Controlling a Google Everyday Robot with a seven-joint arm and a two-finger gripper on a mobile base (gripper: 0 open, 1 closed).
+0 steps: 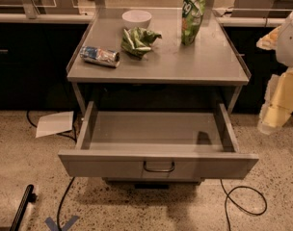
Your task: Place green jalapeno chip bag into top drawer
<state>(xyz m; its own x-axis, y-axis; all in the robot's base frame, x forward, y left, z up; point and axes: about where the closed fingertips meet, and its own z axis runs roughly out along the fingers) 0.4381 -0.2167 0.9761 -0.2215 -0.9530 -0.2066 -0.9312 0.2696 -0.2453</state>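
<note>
worktop: grey metal, with low raised rims along the left, right and back edges; four things lie on it.
green jalapeno chip bag: crumpled and lying flat on the worktop, a little left of centre and toward the back edge, just in front of the white bowl; nothing holds it.
white bowl: upright at the back edge, left of centre.
blue-silver crushed can: on its side near the left edge, apart from the chip bag.
upright green bag: tall, with white lettering, standing near the back right corner, well apart from the crumpled bag.
top drawer: open below the front edge of the worktop, drawn out toward the camera so that its grey floor and side walls show.
drawer handle: dark and curved, at the centre of the flat front panel.
gripper: pale yellow and white, blurred, hanging off the right edge of the worktop, beside the right wall of the drawer and touching neither.
gripper state: open; it grips nothing that shows.
floor: speckled, with a white sheet of paper left of the drawer and a black cable looping at the lower right.
</note>
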